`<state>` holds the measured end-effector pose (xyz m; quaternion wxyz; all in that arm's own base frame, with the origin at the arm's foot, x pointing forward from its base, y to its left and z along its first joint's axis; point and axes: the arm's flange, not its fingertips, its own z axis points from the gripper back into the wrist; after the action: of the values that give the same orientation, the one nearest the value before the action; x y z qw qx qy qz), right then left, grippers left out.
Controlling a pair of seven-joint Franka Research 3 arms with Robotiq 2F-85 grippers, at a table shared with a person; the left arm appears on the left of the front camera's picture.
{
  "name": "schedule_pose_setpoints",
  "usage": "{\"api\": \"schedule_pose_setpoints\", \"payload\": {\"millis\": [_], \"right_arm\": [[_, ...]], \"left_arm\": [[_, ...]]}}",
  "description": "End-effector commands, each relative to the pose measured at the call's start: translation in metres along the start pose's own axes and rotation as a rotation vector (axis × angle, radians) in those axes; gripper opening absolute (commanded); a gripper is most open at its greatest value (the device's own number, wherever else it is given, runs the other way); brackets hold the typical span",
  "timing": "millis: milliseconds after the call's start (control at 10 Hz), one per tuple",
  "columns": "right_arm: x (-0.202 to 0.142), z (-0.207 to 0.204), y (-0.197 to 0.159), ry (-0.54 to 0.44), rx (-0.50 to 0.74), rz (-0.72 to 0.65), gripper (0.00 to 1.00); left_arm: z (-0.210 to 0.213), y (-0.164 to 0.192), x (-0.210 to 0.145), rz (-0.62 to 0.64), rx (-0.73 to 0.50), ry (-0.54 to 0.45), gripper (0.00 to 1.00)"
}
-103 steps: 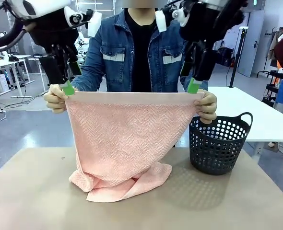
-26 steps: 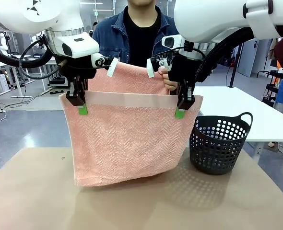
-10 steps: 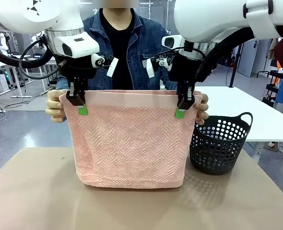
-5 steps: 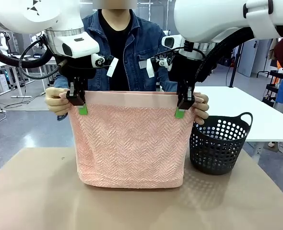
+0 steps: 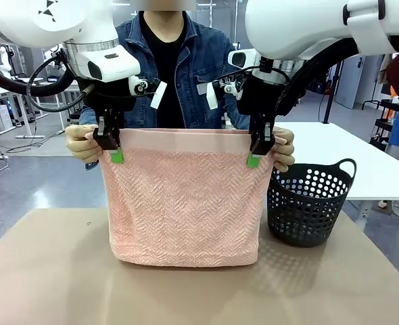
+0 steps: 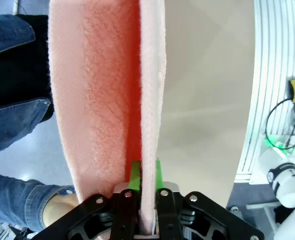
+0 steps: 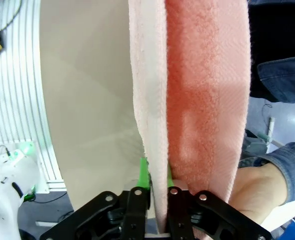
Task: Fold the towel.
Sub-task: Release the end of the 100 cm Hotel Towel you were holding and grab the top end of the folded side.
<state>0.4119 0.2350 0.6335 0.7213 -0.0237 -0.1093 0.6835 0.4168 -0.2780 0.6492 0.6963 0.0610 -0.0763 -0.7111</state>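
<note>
Tan table (image 5: 51,284) up front. The towel (image 5: 182,203) hangs doubled over it, bottom fold just touching the tabletop. Left gripper (image 5: 116,154) and right gripper (image 5: 253,159) each pinch a top corner, jaws narrow, w/ only the near layer btwn the green pads afaict. Black perforated basket (image 5: 308,203) sits just beside it on the right. Person's hands (image 5: 83,143) hold the same corners from behind.

No legible text, label, brand or number on anything.
</note>
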Motion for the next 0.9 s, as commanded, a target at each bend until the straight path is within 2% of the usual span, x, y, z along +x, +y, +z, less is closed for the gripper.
{"api": "schedule_pose_setpoints", "payload": {"millis": [0,100,200,300,400,500,700,800], "right_arm": [[0.0,0.003,-0.003,-0.001,-0.005,0.013,0.43],[0.0,0.004,-0.003,-0.007,-0.005,0.005,0.84],[-0.001,0.004,-0.003,-0.015,-0.002,-0.004,0.56],[-0.001,0.011,0.002,-0.022,-0.014,0.001,1.0],[-0.002,0.024,0.009,-0.034,-0.058,0.031,0.96],[-0.005,0.038,0.012,-0.06,-0.092,0.038,1.0],[-0.013,0.065,0.017,-0.085,-0.155,0.033,1.0],[-0.014,0.076,0.021,-0.094,-0.189,0.039,1.0]], "left_arm": [[0.006,0.001,-0.006,0.005,0.007,0.0,0.93],[0.008,0.001,-0.008,0.015,0.007,-0.01,0.89],[0.01,-0.001,-0.009,0.017,0.018,-0.004,1.0],[0.017,-0.005,-0.01,0.026,0.03,-0.042,1.0],[0.026,-0.008,-0.013,0.032,0.046,-0.064,1.0],[0.037,-0.013,-0.016,0.027,0.069,-0.091,0.84],[0.064,-0.023,-0.025,0.036,0.162,-0.136,1.0],[0.072,-0.026,-0.027,0.039,0.184,-0.158,1.0]]}}
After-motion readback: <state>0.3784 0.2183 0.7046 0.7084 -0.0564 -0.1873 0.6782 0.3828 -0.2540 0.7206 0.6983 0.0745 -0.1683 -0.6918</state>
